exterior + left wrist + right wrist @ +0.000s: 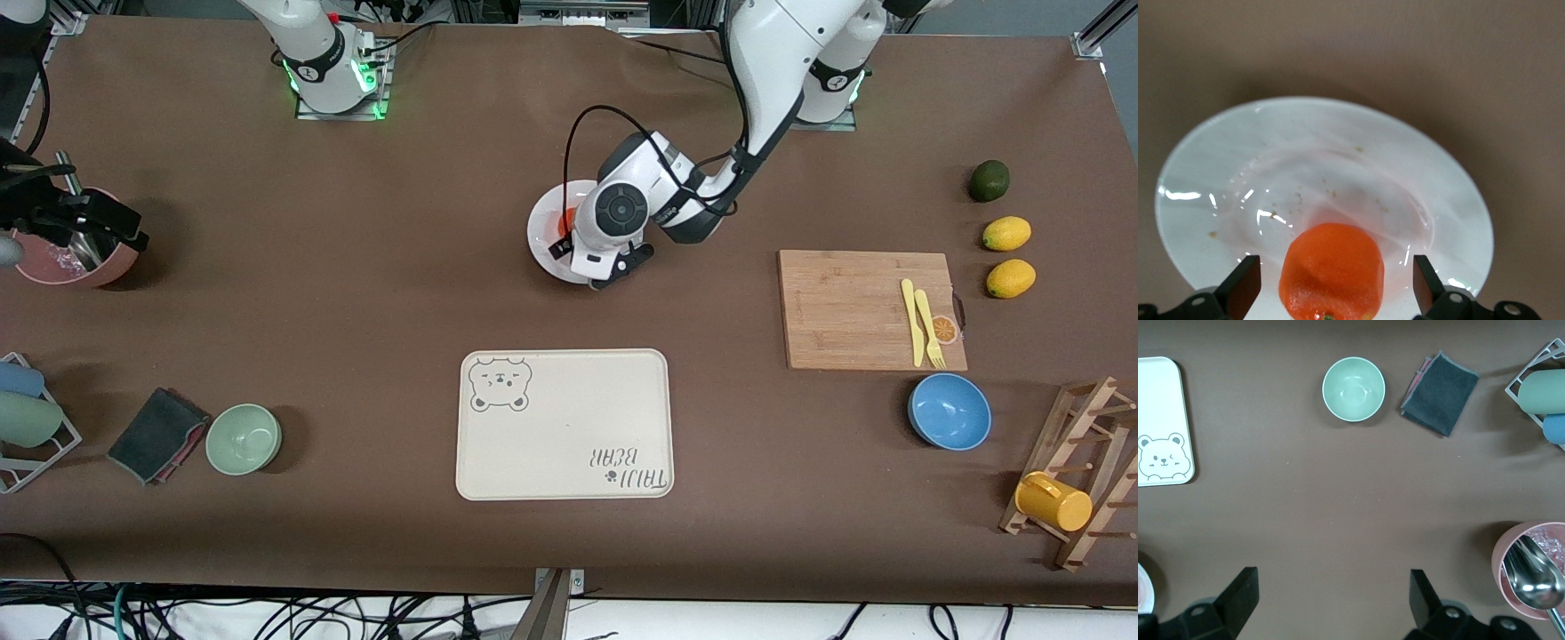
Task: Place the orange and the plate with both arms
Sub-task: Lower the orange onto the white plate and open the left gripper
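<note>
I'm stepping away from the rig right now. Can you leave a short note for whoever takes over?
Left hand: open, low over the plate, fingers either side of the orange without gripping it.
Right hand: open and holding nothing, waiting above bare table at the right arm's end, near the pink bowl.
Done: the orange sits on the plate.
Left: the plate is not on the bear-print tray, which lies nearer the front camera.

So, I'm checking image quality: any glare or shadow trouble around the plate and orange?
Left wrist view: bright glare streaks on the plate, orange sharp between the open left gripper. Front view: the left arm hides most of both; soft shadows only.
</note>
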`<action>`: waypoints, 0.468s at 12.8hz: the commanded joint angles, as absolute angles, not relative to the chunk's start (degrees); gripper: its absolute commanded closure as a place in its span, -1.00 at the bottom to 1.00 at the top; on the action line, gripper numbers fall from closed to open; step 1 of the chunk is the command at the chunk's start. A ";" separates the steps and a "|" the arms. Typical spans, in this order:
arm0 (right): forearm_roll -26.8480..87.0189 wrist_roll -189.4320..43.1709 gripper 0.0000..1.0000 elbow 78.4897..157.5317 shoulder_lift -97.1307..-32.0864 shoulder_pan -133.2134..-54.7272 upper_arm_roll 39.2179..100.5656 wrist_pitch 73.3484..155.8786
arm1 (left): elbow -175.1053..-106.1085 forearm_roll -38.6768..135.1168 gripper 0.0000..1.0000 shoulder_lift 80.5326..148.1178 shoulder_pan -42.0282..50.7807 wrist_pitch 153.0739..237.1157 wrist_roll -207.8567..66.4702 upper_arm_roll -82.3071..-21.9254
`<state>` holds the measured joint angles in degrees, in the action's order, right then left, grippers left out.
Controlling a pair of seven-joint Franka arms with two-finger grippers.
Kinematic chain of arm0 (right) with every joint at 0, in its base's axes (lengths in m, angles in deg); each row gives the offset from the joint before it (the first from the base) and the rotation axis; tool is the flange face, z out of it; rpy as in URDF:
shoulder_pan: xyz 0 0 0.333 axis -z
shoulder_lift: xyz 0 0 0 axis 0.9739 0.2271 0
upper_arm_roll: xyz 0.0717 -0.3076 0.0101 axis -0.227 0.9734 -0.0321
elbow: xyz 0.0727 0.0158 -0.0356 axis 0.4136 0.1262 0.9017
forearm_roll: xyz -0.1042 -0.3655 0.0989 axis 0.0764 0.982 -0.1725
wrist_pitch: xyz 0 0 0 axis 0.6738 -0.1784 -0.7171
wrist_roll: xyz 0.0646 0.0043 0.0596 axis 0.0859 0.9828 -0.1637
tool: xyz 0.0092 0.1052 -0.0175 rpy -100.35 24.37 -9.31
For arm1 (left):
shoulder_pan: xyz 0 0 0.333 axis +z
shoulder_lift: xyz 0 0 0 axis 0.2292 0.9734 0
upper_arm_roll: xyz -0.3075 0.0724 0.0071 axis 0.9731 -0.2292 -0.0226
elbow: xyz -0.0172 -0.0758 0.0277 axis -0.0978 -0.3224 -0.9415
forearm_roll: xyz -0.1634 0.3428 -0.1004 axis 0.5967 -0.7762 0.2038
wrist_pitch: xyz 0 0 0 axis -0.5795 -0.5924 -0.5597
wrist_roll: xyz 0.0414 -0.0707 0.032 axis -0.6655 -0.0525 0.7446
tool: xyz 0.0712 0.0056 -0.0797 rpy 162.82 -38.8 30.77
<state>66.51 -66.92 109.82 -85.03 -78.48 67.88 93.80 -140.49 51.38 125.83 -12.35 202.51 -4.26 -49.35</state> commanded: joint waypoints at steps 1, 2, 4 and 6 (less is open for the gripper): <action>65.53 -67.57 -1.00 109.34 -85.79 -78.28 68.05 92.25 | -135.39 47.68 -1.00 123.34 -7.42 190.04 -4.27 -48.91; 65.53 -67.75 -1.00 109.34 -85.79 -78.28 68.13 92.33 | -134.59 45.40 -1.00 121.94 -4.27 185.38 -6.72 -48.91; 65.53 -67.75 -1.00 109.34 -85.79 -78.28 68.13 92.24 | -134.85 39.35 -1.00 119.04 1.01 180.43 -16.53 -48.64; 65.53 -67.48 -1.00 109.34 -85.79 -78.37 67.87 90.32 | -134.50 32.67 -1.00 118.24 7.85 176.73 -29.35 -48.82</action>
<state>66.51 -66.93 109.81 -85.18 -78.49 67.98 92.60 -133.80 37.43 119.77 2.54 179.41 -19.57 -49.45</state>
